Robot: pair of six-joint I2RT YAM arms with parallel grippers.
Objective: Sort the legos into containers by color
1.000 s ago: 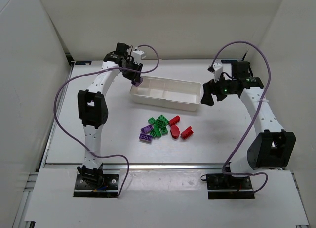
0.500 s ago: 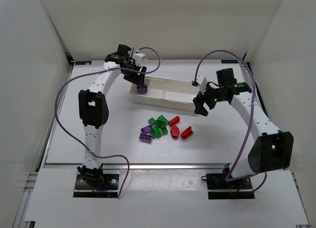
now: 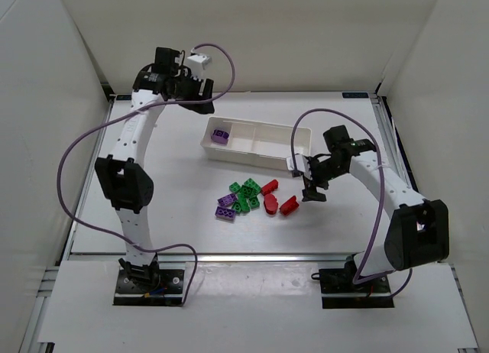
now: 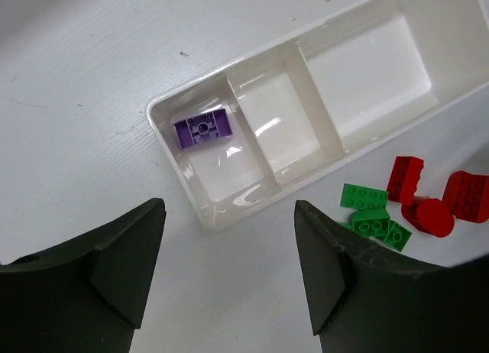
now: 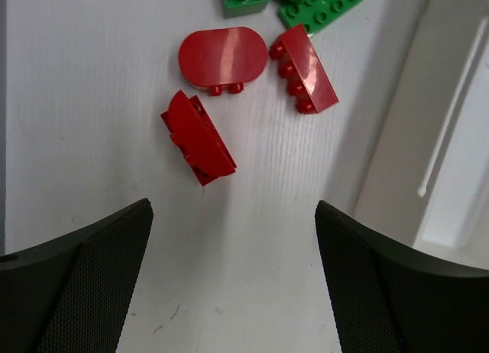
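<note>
One purple lego (image 3: 221, 135) (image 4: 202, 128) lies in the left end compartment of the long white tray (image 3: 299, 151) (image 4: 170, 106); the other two compartments hold nothing. My left gripper (image 3: 208, 95) (image 4: 229, 208) hangs open and empty, high behind the tray's left end. On the table in front of the tray lie several green legos (image 3: 244, 195) (image 4: 364, 196), two purple legos (image 3: 226, 206) and three red legos (image 3: 289, 206) (image 5: 199, 137). My right gripper (image 3: 312, 192) (image 5: 233, 208) is open and empty, low over the table just right of the red ones.
White walls close in the table on the left, back and right. The tray's right end wall (image 5: 451, 139) is close beside my right gripper. A purple cable (image 3: 99, 131) loops off each arm.
The left gripper opened, left the purple lego in the left compartment and pulled up and back. The right arm swung from beyond the tray's right end down towards the red legos.
</note>
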